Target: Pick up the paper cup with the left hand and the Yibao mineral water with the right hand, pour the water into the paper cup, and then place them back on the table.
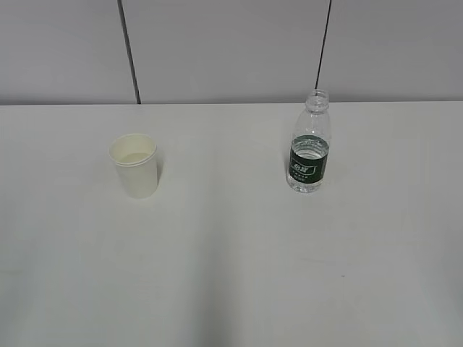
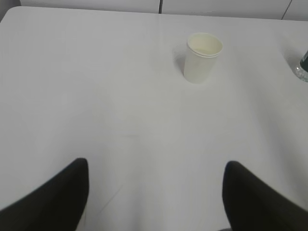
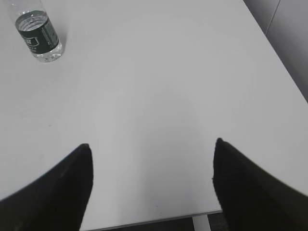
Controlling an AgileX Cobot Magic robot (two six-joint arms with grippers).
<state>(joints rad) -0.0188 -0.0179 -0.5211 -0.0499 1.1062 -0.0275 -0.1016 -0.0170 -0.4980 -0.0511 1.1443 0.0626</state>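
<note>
The cream-white paper cup stands upright on the white table, left of centre; it also shows in the left wrist view, far ahead of the jaws. The uncapped Yibao mineral water bottle, with a dark green label, stands upright to the right; it also shows in the right wrist view at the top left, and its edge in the left wrist view. My left gripper is open and empty above bare table. My right gripper is open and empty near the table's front edge. Neither arm appears in the exterior view.
A grey panelled wall rises behind the table. The table's front edge and right edge show in the right wrist view, with a white leg below.
</note>
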